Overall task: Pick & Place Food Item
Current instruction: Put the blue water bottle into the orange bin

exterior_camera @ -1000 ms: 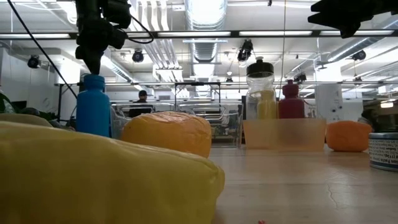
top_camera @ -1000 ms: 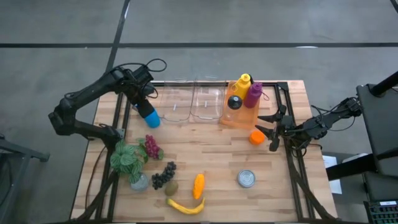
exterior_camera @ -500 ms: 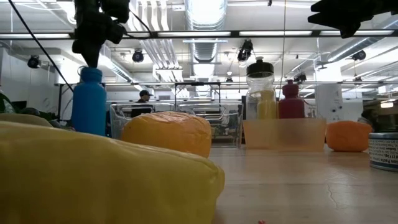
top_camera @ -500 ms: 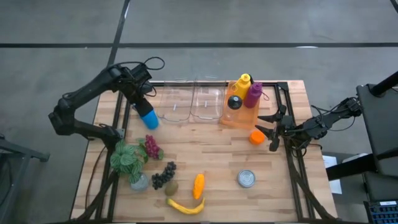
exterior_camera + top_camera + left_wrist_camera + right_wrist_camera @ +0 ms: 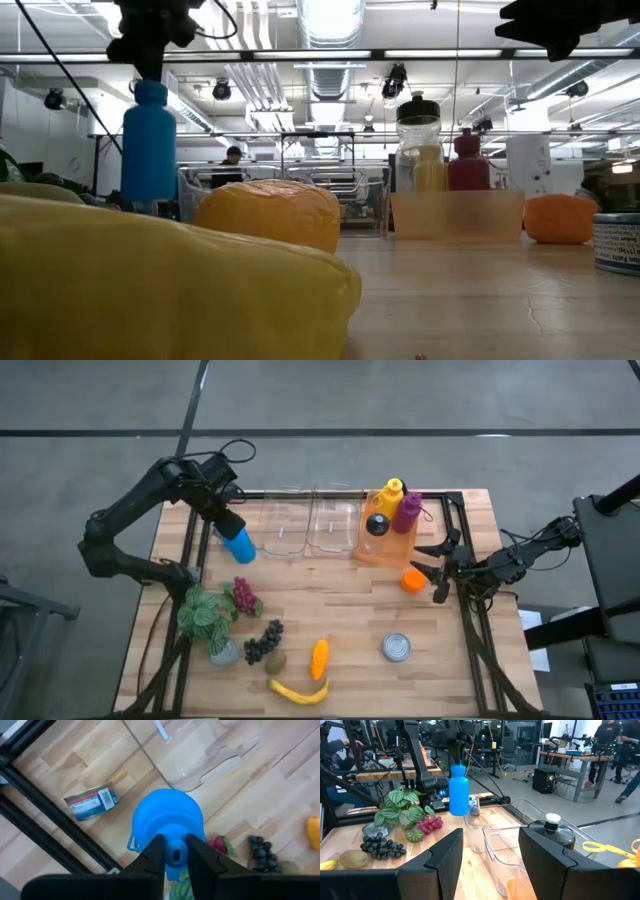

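My left gripper (image 5: 222, 510) is over the table's far left part, shut on an upright blue bottle (image 5: 238, 544), which also shows in the low view (image 5: 148, 140) and the right wrist view (image 5: 459, 790). My right gripper (image 5: 433, 572) is open at the table's right edge, level above the table, its fingers pointing toward the left. A small round orange food item (image 5: 412, 581) rests on the wood well below its fingertips, untouched. The low view shows that orange item (image 5: 560, 218) on the right. My left gripper pinches the blue bottle's narrow cap (image 5: 174, 856) between its two fingers (image 5: 154, 854), coming from above and pointing down. The bottle hangs upright below the fingers, and its base (image 5: 148, 197) is lifted clear of the table.
Two clear tubs (image 5: 305, 525) and an orange-tinted bin (image 5: 385, 545) with yellow, purple and black-capped bottles stand at the far edge. A plant (image 5: 205, 615), red grapes (image 5: 243, 597), dark grapes (image 5: 263, 641), kiwi, banana (image 5: 300, 691), an orange vegetable (image 5: 319, 657) and a can (image 5: 397, 648) lie nearer.
My left gripper has risen, still shut on the bottle's cap, and drifted a little toward the far left corner. The blue bottle has gone up with it, from standing on the table to hanging clear above it. The right arm has kept still.
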